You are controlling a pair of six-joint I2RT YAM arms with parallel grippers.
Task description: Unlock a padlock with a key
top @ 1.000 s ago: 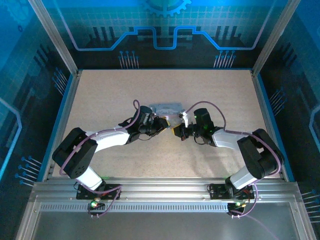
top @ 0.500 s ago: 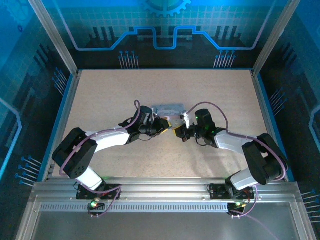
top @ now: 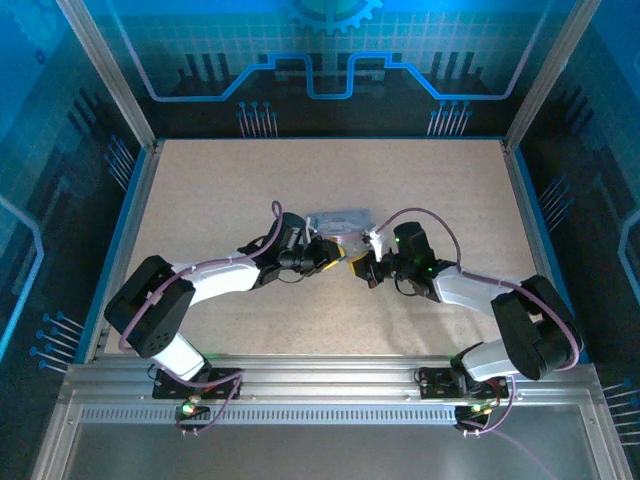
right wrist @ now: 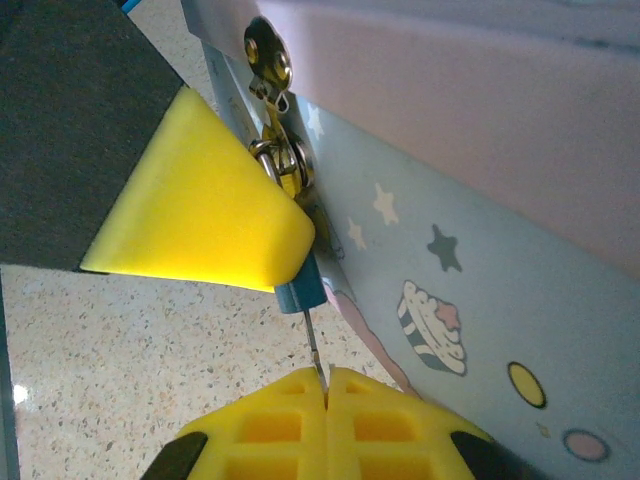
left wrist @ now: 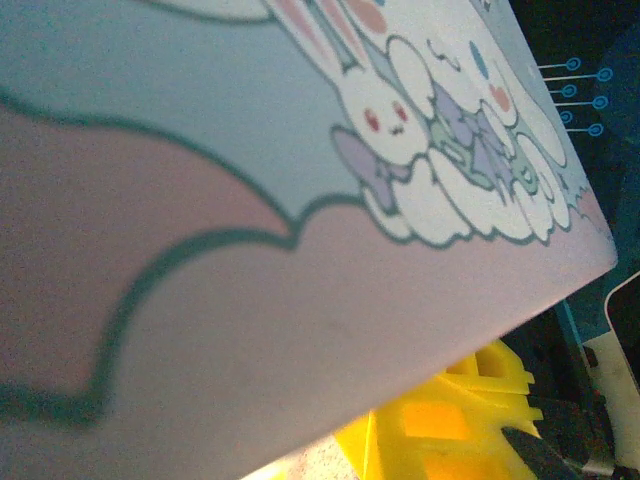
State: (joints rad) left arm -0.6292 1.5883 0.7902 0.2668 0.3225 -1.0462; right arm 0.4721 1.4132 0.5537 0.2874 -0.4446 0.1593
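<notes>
So, the left gripper (top: pixel 327 256) has one yellow finger (right wrist: pixel 200 205) pressed on the padlock (right wrist: pixel 298 293) hanging off the tin (right wrist: pixel 480 250), but I can't tell if it's really clamping it. The key (right wrist: pixel 313 348) runs up into the padlock's underside, pinched tight in the right gripper (right wrist: pixel 327 392). I'd twist gently around the shaft, no sideways bending.

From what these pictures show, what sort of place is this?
Probably a robot lab cell: a speckled tabletop, a blue circuit-pattern backdrop behind it, and a slotted aluminium rail at the near edge.
</notes>
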